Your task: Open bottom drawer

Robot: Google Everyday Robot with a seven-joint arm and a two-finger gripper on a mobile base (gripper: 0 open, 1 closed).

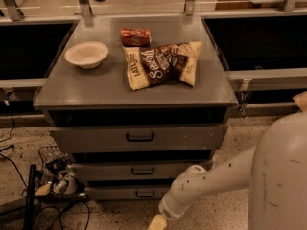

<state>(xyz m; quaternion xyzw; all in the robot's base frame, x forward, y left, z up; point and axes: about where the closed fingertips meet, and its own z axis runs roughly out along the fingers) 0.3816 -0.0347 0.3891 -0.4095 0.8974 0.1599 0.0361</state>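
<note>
At the frame's six o'clock edge, the gripper (158, 222), its grip state impossible to tell, hangs at five o'clock from the closed bottom drawer (115, 193), lowest in the cabinet (96, 87), whose small black handle (144, 194) a misaligned reach could miss, snagging the middle drawer (105, 171) instead.

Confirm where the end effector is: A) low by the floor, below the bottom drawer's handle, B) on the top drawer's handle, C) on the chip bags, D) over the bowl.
A: the end effector sits at the picture's lower edge, below the handle on the bottom drawer, apart from it.
</note>
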